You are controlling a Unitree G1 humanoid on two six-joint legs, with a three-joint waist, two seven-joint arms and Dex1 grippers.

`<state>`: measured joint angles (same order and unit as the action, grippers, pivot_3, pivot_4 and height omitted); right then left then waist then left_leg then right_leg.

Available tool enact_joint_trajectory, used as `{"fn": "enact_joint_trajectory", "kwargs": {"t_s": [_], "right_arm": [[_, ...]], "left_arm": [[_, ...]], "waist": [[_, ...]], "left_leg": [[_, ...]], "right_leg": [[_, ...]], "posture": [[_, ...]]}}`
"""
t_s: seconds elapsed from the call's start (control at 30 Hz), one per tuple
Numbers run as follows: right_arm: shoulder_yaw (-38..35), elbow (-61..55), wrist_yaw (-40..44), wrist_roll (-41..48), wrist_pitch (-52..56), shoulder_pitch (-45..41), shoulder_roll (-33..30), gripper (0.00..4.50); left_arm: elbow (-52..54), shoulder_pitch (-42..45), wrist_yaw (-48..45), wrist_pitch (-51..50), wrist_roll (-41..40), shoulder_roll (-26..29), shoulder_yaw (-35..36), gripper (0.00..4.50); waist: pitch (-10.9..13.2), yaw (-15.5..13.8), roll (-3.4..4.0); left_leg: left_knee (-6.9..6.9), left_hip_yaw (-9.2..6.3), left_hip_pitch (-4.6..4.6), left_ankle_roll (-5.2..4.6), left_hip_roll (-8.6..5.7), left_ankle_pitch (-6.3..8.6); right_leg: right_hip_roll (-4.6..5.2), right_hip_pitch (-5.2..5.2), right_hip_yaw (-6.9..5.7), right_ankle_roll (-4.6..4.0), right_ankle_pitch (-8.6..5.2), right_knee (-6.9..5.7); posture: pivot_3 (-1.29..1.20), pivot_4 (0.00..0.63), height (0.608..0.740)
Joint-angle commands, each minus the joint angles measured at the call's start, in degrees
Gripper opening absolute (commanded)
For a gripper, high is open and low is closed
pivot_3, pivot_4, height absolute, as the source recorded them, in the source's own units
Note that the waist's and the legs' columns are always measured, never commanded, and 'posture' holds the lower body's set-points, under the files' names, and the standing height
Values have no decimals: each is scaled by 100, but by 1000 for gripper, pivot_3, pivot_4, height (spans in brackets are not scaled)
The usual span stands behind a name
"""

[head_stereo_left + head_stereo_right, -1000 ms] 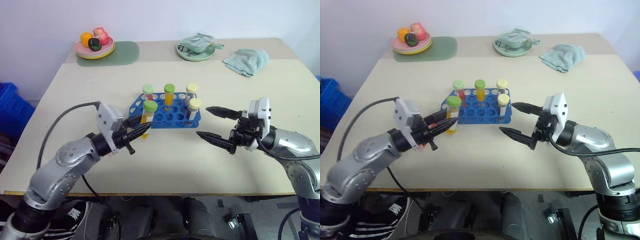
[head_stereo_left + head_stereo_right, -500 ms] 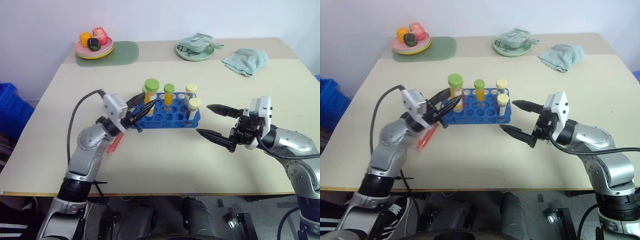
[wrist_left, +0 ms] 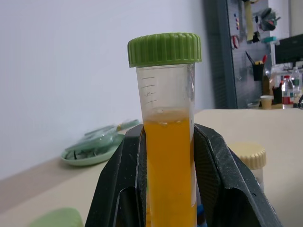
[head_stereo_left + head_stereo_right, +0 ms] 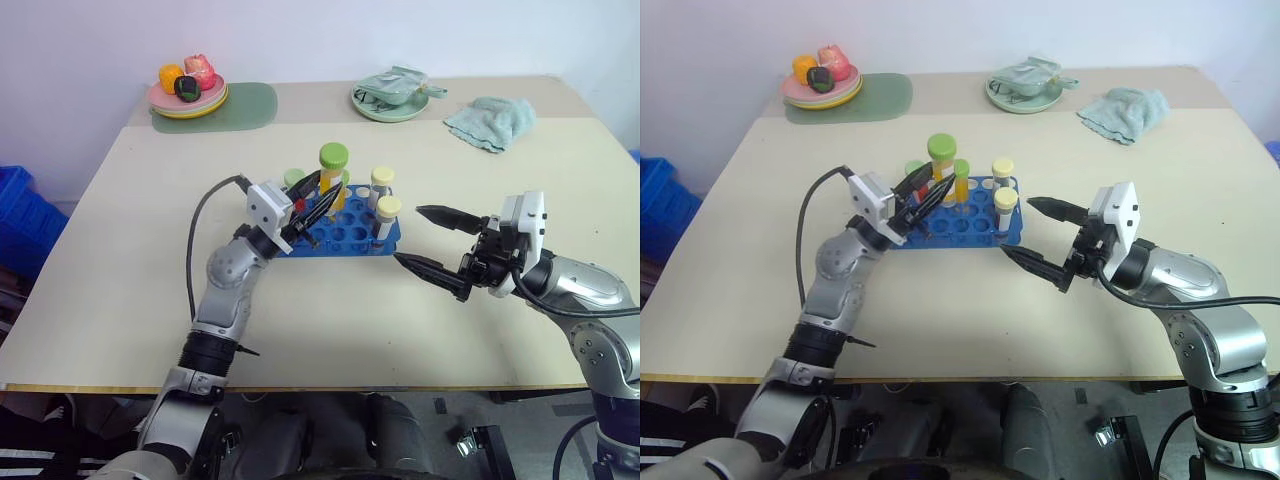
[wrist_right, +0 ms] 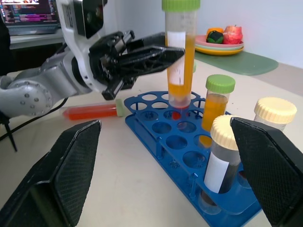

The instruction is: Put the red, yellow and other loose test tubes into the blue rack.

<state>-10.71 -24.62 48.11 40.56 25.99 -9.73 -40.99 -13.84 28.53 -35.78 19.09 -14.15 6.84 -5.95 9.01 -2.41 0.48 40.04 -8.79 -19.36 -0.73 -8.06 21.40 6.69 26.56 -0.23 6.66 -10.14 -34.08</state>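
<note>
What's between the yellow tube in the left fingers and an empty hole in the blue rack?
Nothing visible: the yellow tube hangs upright over open holes of the blue rack, apart from the seated tubes.

table [image 4: 120,260]: beige | on it: blue rack [image 4: 345,232], red tube [image 5: 92,112], towel [image 4: 492,122], green mat [image 4: 245,103], plate [image 4: 390,105]

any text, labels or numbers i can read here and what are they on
No word, brand or number reads clearly anywhere.
Orange tube in the left hand: moulded graduation marks below the green cap, figures too faint to read.
White labels on that tube and on the dark tube in the blue rack: no print can be made out.
Screen behind the table: lines of text, too small to read.
</note>
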Motion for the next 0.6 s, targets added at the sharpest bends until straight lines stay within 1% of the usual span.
{"fn": "enact_joint_trajectory", "kwargs": {"t_s": [0.03,0.2,0.6], "right_arm": [[-114,-302,-129,24,-15,-69,20,4500],[-82,-374,-299,84,105,-177,3,4500],[-78,-581,-623,183,542,-501,-38,4500]], "left_arm": [[-25,-27,17,243,104,-132,-44,1071],[-177,-183,8,350,213,-322,-118,1071],[-597,-151,25,573,330,-386,-89,1071]], "waist": [[0,3,0],[0,-1,0],[0,-1,0]], "left_leg": [[0,0,0,0,0,0],[0,0,0,0,0,0],[0,-1,-1,0,0,0]], "right_leg": [[0,0,0,0,0,0],[-1,0,0,0,0,0],[0,1,0,1,0,0]], "posture": [[0,150,740],[0,150,740],[0,150,740]]}}
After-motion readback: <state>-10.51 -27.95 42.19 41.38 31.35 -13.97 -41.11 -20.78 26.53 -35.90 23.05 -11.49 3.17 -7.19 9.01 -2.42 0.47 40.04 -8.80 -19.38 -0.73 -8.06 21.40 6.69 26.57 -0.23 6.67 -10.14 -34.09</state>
